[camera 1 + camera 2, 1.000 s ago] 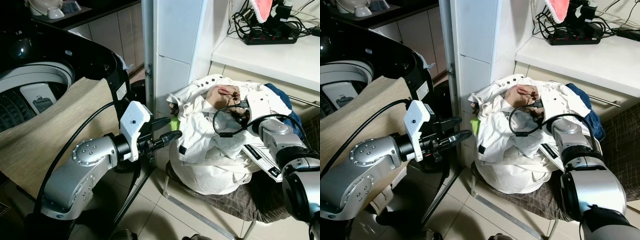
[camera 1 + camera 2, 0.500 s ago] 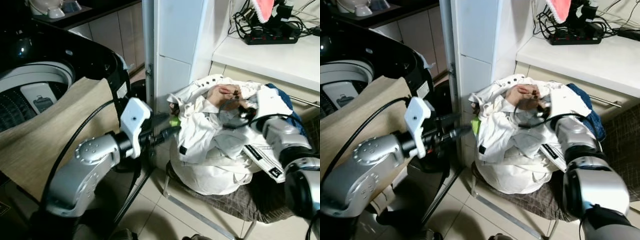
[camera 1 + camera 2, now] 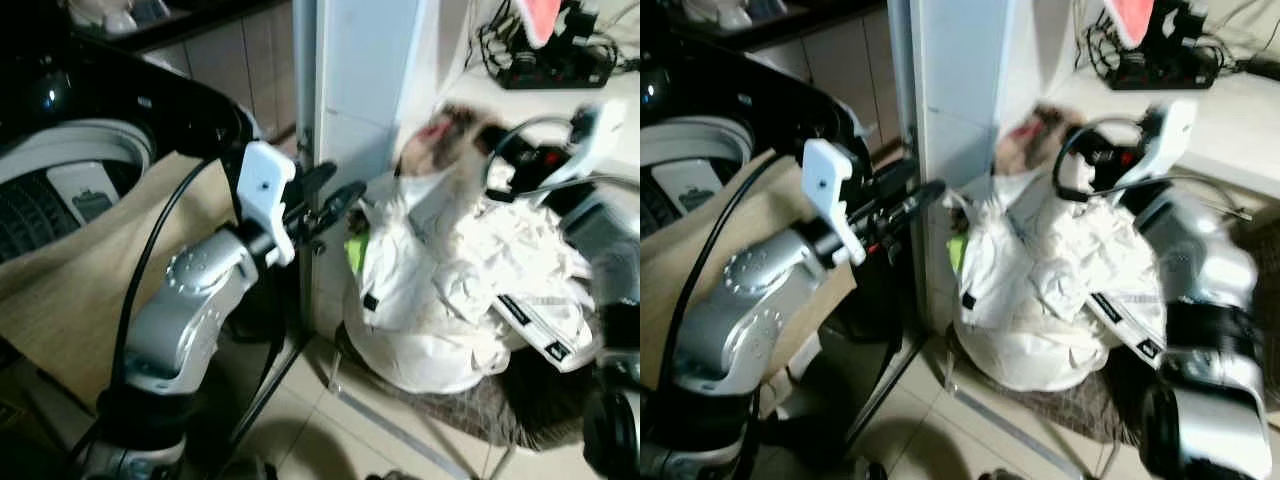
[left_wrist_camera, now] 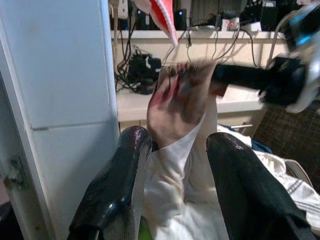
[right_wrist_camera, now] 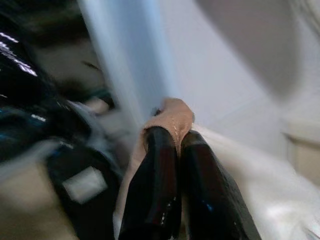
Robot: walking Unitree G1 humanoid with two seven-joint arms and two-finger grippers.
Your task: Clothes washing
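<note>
A heap of white clothes [image 3: 450,290] sits on a low dark seat beside the white wall corner. My right gripper [image 3: 515,158] is raised above the heap, blurred by motion. It is shut on a pinkish patterned garment [image 3: 440,128], whose peach cloth [image 5: 172,116] bunches at the fingertips in the right wrist view. The garment [image 4: 175,105] hangs stretched up from the heap. My left gripper [image 3: 345,190] is open and held out at the wall corner, just left of the garment, its two fingers [image 4: 132,145] spread with nothing between them.
The open top-loading washing machine [image 3: 70,170] stands at the left, with a beige wooden board in front of it. A white counter [image 3: 560,105] with a power strip [image 3: 555,68] and cables runs behind the heap. A tiled floor [image 3: 330,430] lies below.
My right gripper has risen from the heap, pulling the pinkish garment up with it. My left gripper has lifted and reached toward the wall corner. The view has shifted and blurred.
</note>
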